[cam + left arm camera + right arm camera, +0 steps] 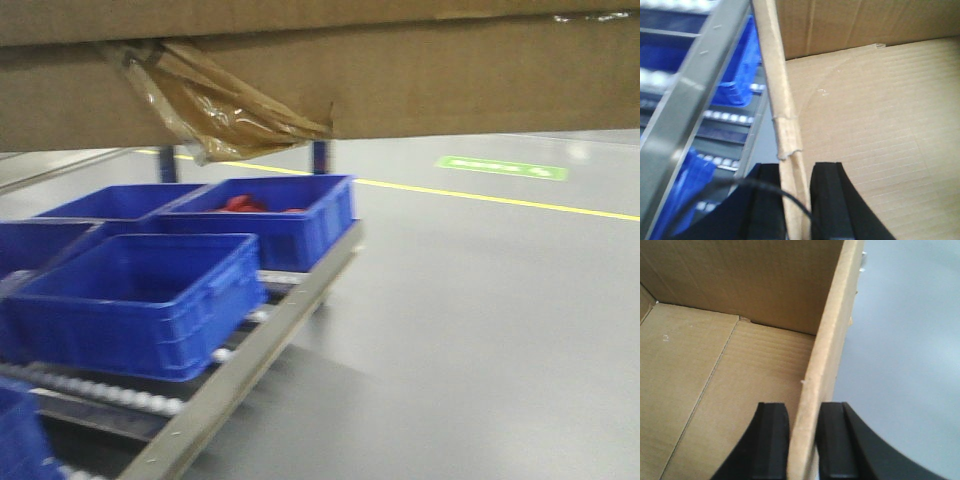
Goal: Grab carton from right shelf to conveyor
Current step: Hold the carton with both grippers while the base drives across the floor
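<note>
The carton (400, 80) is a plain brown cardboard box that fills the top of the front view, held up in the air. A ragged wad of yellowish tape (220, 110) hangs from its underside. My left gripper (796, 167) is shut on the carton's left wall, with the open inside of the carton (865, 125) to its right. My right gripper (803, 405) is shut on the right wall, and the carton's floor (715, 365) lies to its left. The right shelf (260, 350) stands below and left, with its steel rail (695, 100) close beside the left gripper. The conveyor is out of view.
Blue bins (140, 300) sit on the shelf's rollers, and one bin (270, 220) holds red packets (245, 205). A blue bin (735, 75) shows beyond the rail. Grey floor with a yellow line (500, 198) and a green marking (500, 167) stretches to the right.
</note>
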### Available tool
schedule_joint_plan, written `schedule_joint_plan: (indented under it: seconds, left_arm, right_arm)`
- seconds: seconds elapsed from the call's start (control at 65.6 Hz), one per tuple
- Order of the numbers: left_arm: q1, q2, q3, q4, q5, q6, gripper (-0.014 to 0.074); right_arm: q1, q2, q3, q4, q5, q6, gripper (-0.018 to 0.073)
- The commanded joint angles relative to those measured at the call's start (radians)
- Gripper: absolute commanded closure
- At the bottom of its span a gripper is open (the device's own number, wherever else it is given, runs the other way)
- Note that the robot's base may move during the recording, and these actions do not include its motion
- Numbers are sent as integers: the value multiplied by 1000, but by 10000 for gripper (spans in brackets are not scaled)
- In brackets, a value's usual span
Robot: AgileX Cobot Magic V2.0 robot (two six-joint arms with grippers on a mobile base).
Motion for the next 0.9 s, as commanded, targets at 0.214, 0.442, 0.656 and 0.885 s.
schedule_joint_plan:
  seconds: [0.214,0.442,0.656,0.885]
  left_arm:
    - [-8,-10,-6,-33,-25,5,605]
    - [-8,-10,-6,-33,-25,5,605]
    - [-8,-10,-6,-33,-25,5,605]
    - [-8,-10,-6,-33,-25,5,605]
  right_arm:
    - [3,-14,-8,-1,-69,-17,627]
    - [3,-14,-8,-1,-69,-17,627]
    - [3,-14,-8,-1,-69,-17,627]
    - [3,-14,-8,-1,-69,-17,627]
